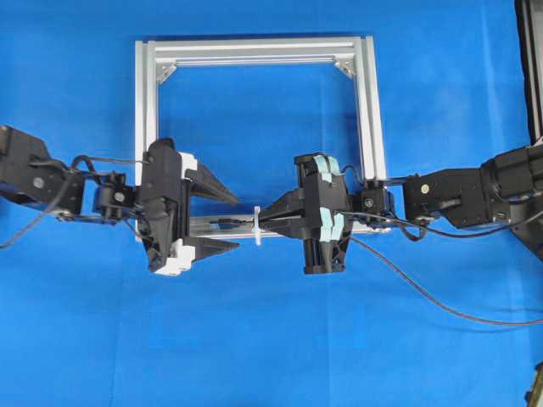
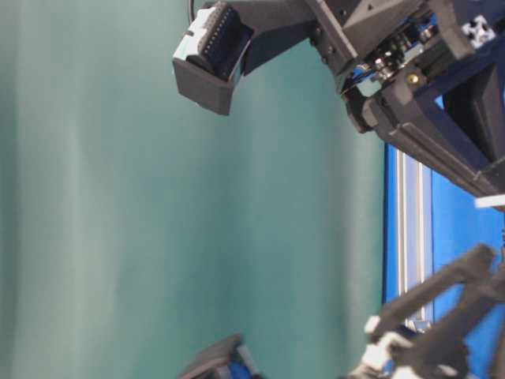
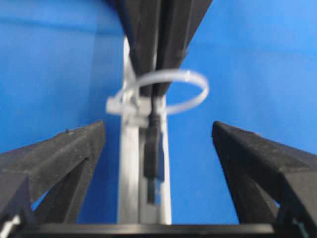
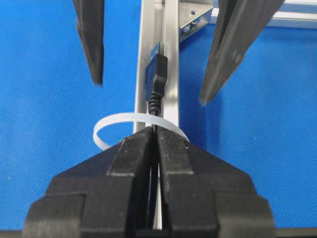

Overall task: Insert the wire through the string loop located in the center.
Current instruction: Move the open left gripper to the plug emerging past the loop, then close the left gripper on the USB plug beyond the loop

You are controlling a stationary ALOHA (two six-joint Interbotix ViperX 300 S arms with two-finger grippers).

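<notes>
The white string loop (image 1: pixel 257 227) stands on the near bar of the silver frame (image 1: pixel 254 51), at its middle. My right gripper (image 1: pixel 265 220) is shut on the wire (image 4: pixel 155 101) just behind the plug. The plug (image 4: pixel 156 69) has passed through the loop (image 4: pixel 114 121) and points at my left gripper. In the left wrist view the plug (image 3: pixel 151 158) sticks out of the loop (image 3: pixel 190 89) toward me. My left gripper (image 1: pixel 236 222) is open, its fingers (image 3: pixel 74 153) either side of the bar and plug, apart from both. The wire's slack (image 1: pixel 441 301) trails right across the table.
The blue table (image 1: pixel 271 356) lies all round the frame. A black stand (image 1: pixel 530 68) is at the right edge. A silver corner bracket (image 4: pixel 195 15) shows beyond the plug in the right wrist view.
</notes>
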